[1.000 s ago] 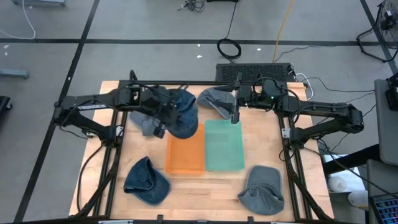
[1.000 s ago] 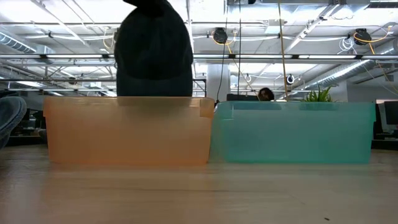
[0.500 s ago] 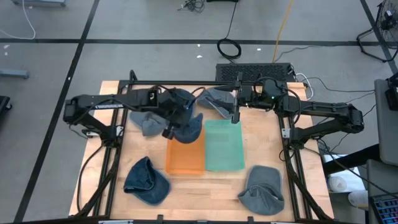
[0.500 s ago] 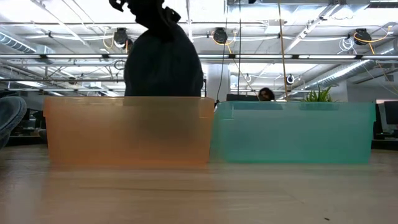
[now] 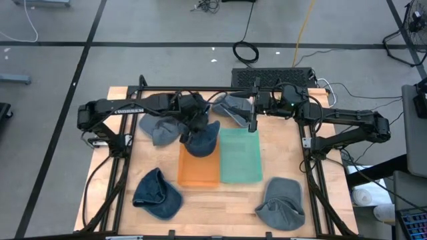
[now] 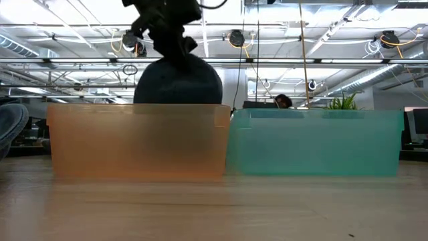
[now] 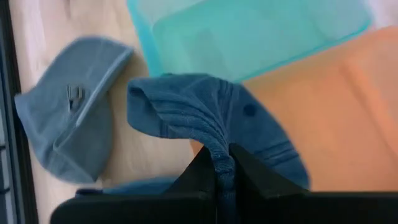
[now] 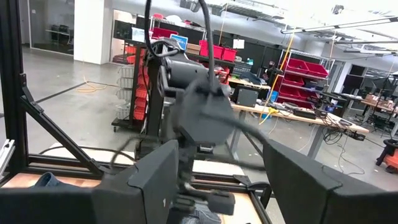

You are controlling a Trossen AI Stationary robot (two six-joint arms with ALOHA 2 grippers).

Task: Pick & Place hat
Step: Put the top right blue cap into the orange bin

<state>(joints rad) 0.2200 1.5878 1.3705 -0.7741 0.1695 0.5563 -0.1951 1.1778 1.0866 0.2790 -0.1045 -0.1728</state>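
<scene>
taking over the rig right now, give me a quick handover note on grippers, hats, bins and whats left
Left gripper: shut on the dark blue hat, holding it above the far end of the orange bin.
Right gripper: open, empty, waiting at the far edge of the teal bin.
Both bins look empty.
On the table: a grey hat under the left arm, a grey hat at the far edge, a blue hat near left, a grey hat near right.
Done: one hat lifted. Left: release it into the orange bin, then probably the other four.
</scene>
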